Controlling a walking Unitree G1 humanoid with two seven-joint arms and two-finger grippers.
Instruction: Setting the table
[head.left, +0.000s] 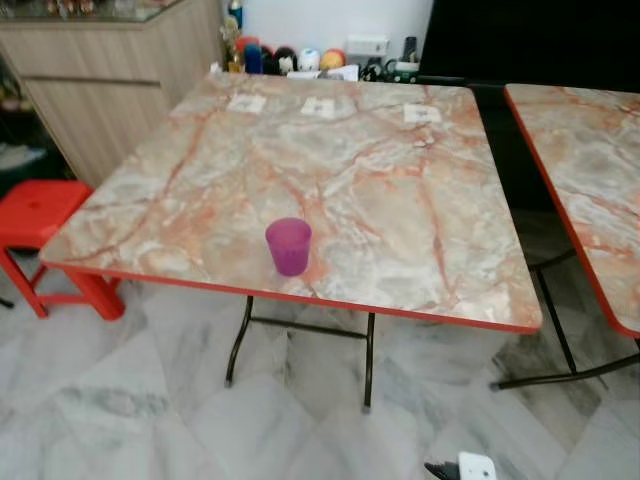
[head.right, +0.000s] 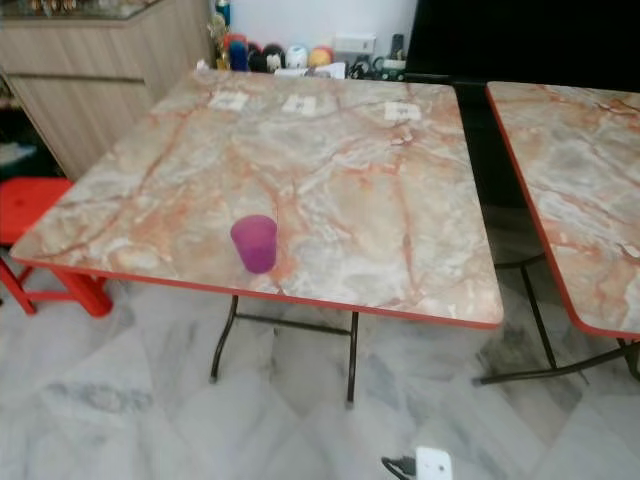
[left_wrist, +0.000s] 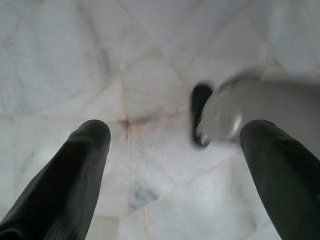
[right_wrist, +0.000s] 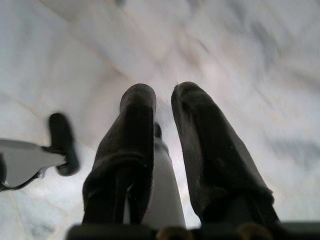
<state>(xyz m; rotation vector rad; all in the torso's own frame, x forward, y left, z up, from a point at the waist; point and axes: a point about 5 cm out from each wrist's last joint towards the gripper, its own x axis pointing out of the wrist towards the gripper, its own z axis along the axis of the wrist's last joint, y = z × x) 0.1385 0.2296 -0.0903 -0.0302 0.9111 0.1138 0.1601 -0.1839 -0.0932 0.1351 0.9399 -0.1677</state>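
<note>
Purple cup sits at the table's six o'clock edge; left gripper hangs spread, right gripper hangs empty—approach next.

The left gripper has two long, round, black fingers. The right gripper has two fat black fingers too.

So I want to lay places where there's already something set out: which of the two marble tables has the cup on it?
The left table, the one seen whole. A purple cup stands upright near its front edge. The right table, partly cut off, shows bare top.
</note>
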